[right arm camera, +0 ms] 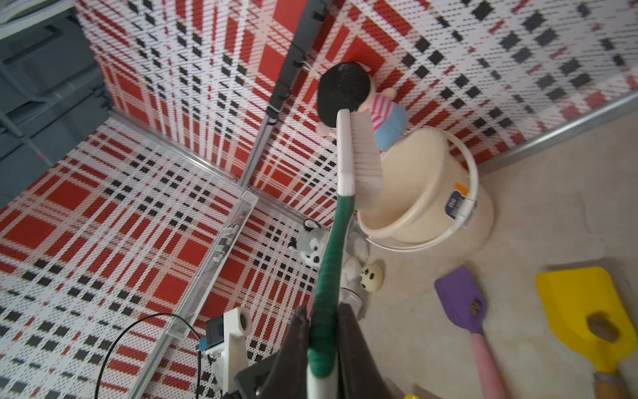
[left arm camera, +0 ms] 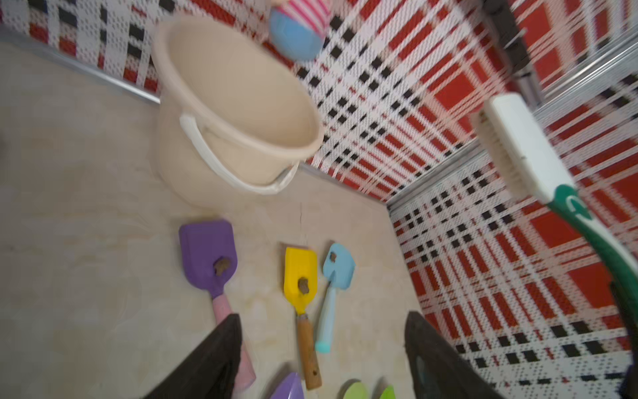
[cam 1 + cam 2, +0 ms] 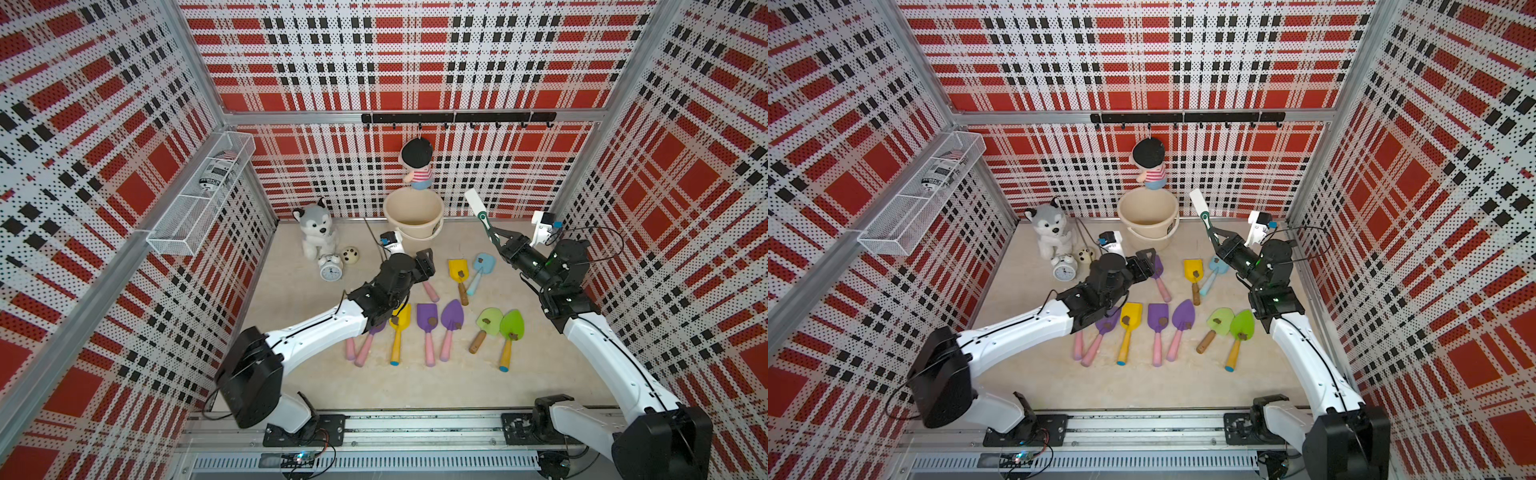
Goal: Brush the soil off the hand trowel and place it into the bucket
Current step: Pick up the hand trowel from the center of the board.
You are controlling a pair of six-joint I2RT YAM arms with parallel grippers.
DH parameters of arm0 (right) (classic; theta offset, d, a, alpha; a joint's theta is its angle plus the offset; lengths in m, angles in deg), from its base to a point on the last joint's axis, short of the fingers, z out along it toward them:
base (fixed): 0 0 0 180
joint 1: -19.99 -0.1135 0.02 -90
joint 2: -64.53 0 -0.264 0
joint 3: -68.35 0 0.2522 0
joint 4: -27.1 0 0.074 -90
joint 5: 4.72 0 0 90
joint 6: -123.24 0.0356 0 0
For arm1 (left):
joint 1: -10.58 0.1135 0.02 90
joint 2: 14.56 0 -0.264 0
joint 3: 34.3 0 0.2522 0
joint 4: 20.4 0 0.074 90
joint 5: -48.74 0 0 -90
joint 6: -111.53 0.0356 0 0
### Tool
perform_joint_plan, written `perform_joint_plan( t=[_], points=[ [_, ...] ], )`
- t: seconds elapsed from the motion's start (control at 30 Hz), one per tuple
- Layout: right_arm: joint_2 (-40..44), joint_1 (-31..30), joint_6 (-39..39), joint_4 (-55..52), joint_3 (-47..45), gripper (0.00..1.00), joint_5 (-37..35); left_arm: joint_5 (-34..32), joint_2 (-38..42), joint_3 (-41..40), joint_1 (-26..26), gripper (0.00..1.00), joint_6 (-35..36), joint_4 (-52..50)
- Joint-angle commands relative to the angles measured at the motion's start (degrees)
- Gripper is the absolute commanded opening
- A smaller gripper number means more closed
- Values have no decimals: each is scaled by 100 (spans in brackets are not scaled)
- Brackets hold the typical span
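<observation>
Several coloured hand trowels lie on the beige floor, each with a lump of soil [image 2: 222, 265] on its blade. My left gripper [image 3: 426, 266] [image 2: 324, 315] stands open well above the pink handle of a purple trowel [image 2: 207, 248] [image 3: 1158, 270], with nothing between its fingers. The cream bucket [image 3: 413, 212] [image 2: 224, 86] stands upright behind it at the back wall. My right gripper [image 3: 498, 239] [image 1: 322, 317] is shut on the green handle of a white-headed brush [image 3: 473, 201] [image 1: 359, 148], held up in the air to the right of the bucket.
A husky plush [image 3: 313, 226], an alarm clock [image 3: 330, 270] and a small spotted ball [image 3: 350, 254] sit at the back left. A doll [image 3: 417, 164] hangs from the hook rail [image 3: 457, 117] over the bucket. A wire basket [image 3: 199, 199] juts from the left wall.
</observation>
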Motion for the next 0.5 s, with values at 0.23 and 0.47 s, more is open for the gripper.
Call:
perform_joint_plan(
  t=[0.23,0.47],
  points=[
    [623,147,-441,-957,-55,0,-77,-385,-1996,1383,-190,71,-218,-948],
    [743,173,-466,-983,-159,0,-88,-778,-2892,2091,-202,69,-335,-1551]
  ],
)
